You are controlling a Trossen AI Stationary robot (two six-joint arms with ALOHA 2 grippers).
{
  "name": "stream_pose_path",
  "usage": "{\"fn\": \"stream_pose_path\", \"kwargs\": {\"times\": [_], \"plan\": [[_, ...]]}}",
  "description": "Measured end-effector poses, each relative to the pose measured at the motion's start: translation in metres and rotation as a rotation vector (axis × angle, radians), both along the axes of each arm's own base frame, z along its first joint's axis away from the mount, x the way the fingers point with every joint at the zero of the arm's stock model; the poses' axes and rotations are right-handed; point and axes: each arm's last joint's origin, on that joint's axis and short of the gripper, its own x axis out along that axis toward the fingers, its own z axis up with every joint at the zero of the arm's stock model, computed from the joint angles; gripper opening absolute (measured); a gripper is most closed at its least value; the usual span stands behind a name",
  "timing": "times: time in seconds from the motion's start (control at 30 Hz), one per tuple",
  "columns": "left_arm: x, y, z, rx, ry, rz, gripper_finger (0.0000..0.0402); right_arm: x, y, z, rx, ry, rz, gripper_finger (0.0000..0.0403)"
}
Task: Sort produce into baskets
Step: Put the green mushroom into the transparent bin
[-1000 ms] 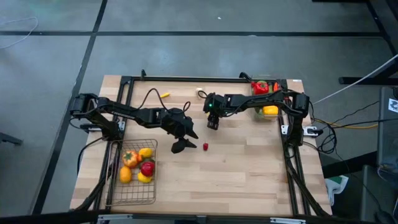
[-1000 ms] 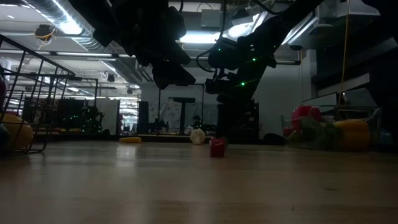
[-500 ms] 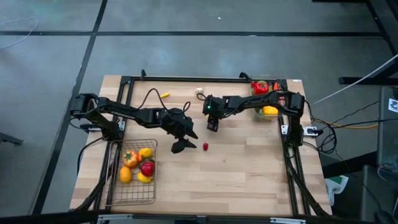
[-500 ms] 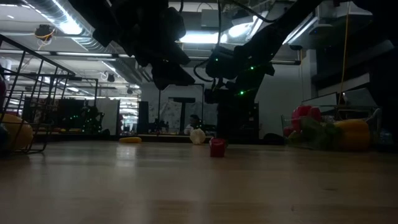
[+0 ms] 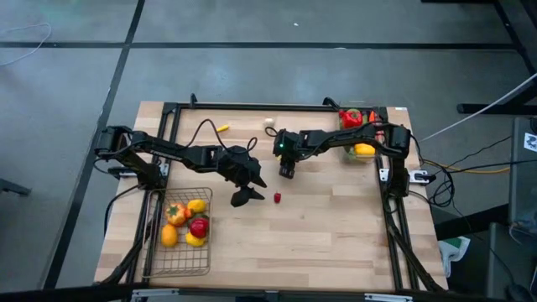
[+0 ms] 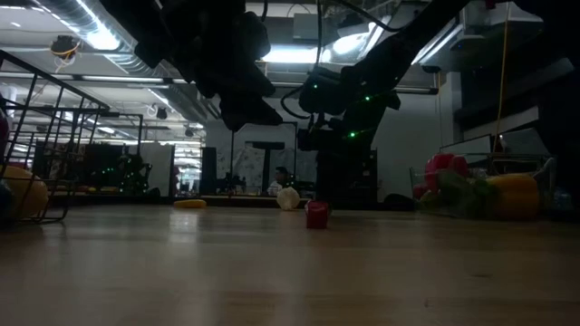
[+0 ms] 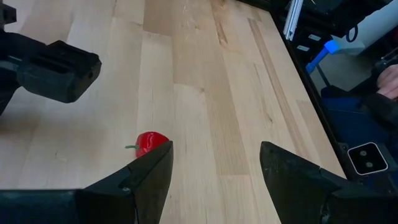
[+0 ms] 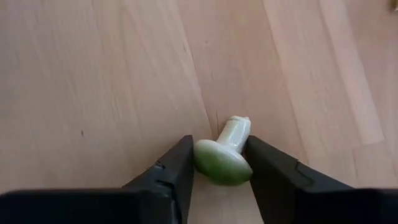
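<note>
My right gripper (image 5: 287, 170) hangs above the table's middle, closing on a small green toy vegetable (image 8: 222, 163) with a pale stalk. My left gripper (image 5: 249, 191) is open and empty just left of a tiny red piece (image 5: 277, 198), which rests on the table and shows beside one finger in the left wrist view (image 7: 151, 142). The wire-mesh basket (image 5: 158, 267) at the near left holds several red, orange and yellow pieces. The clear bin (image 5: 375, 138) at the far right holds a red pepper (image 5: 351, 117) and a yellow piece (image 5: 364, 149). My right gripper pinches the green rounded end (image 8: 214, 167) of the toy vegetable between its two fingers, coming from above and pointing down. The pale stalk (image 8: 235, 132) sticks out beyond the fingertips. The piece still rests on the table.
A small yellow piece (image 5: 222, 128) and a whitish round piece (image 5: 270, 122) lie near the table's far edge. A black frame (image 5: 252, 106) runs around the tabletop. Bare wood lies toward the near right.
My right gripper has come down a little and is closing on the green piece at the tabletop.
</note>
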Motion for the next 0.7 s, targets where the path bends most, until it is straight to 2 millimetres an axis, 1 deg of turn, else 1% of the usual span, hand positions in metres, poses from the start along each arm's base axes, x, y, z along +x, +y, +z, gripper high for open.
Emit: {"fn": "stream_pose_path", "kwargs": {"times": [0.13,0.27,0.43,0.53,0.7], "plan": [[0.000,0.000,0.000,0.000,0.000,0.000,0.0237,0.000,0.000,0.000,0.001,0.003,0.000,0.0120],[0.000,0.000,0.000,0.000,0.000,0.000,0.0237,0.000,-0.001,0.009,0.008,0.057,-0.001,0.0119],[0.000,0.000,0.000,-0.001,0.000,0.000,0.0237,0.006,-0.004,0.032,-0.034,0.126,0.025,0.0121],[0.000,0.000,0.000,-0.001,0.000,0.001,0.0237,0.007,-0.005,0.047,-0.062,0.184,0.023,0.0119],[0.000,0.000,0.000,-0.001,0.001,0.001,0.0237,0.003,-0.007,0.077,-0.115,0.316,0.018,0.0118]]}}
